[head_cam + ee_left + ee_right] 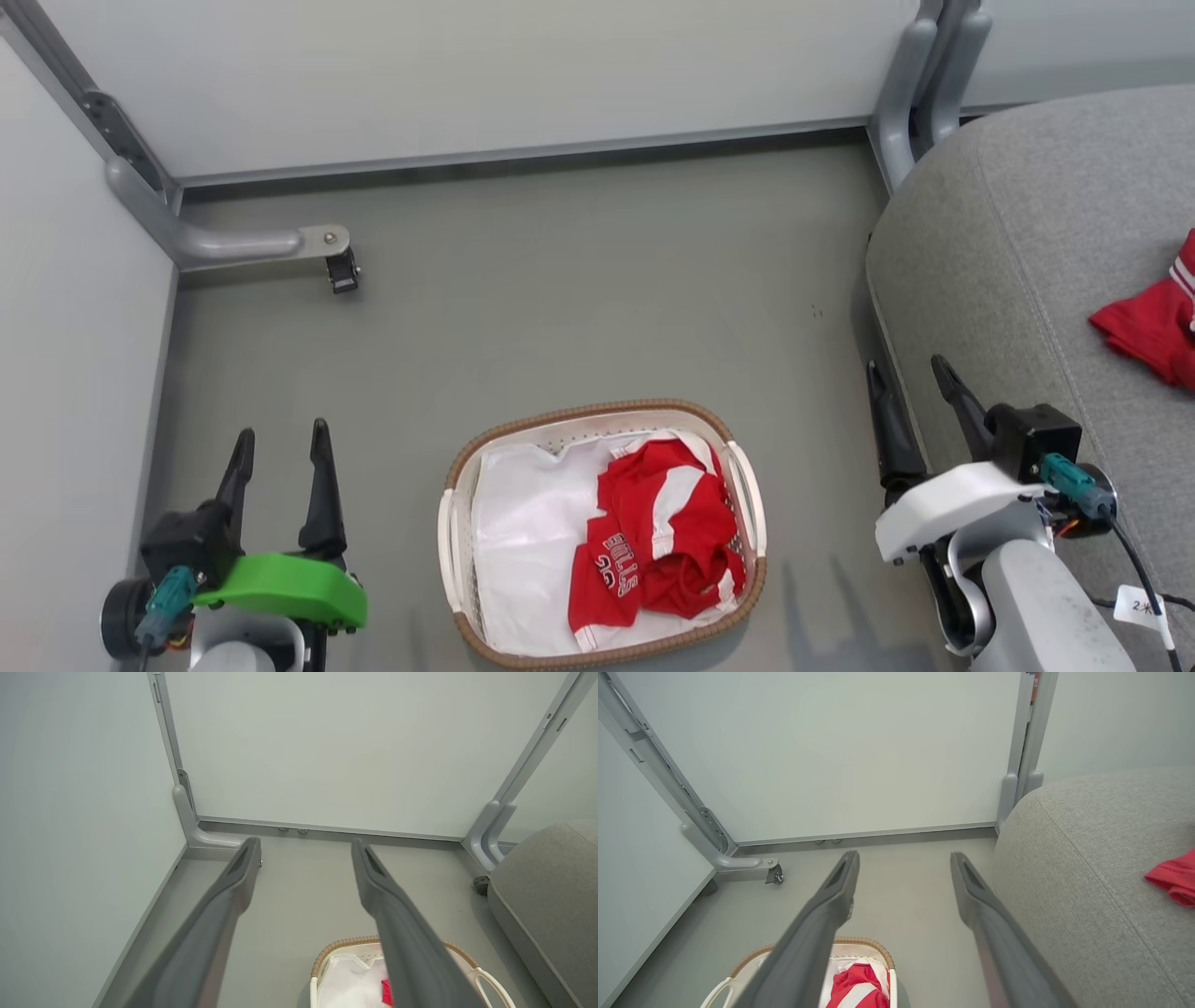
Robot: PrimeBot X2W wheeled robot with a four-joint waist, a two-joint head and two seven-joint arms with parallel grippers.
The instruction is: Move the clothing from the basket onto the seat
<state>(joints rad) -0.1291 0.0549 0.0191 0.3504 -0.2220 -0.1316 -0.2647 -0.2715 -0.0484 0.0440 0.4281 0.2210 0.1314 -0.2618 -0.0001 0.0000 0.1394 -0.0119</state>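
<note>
basket [588, 411] has a brown woven rim over white perforated plastic, white handles and a plain white liner [523, 551]. the clothing [667, 537] in it is bright red with white panels and thin white stripes, "bulls" printed in white. the other red piece [1144, 327] shows a bit of white striping too. seat [1008, 261] is light grey woven fabric. floor [579, 280] is dull grey-green, wall panels [467, 65] pale grey-white. left end effector [282, 429] has black fingers and a lime green cover, right end effector [905, 364] black fingers and a white cover, both with a teal plug.
</note>
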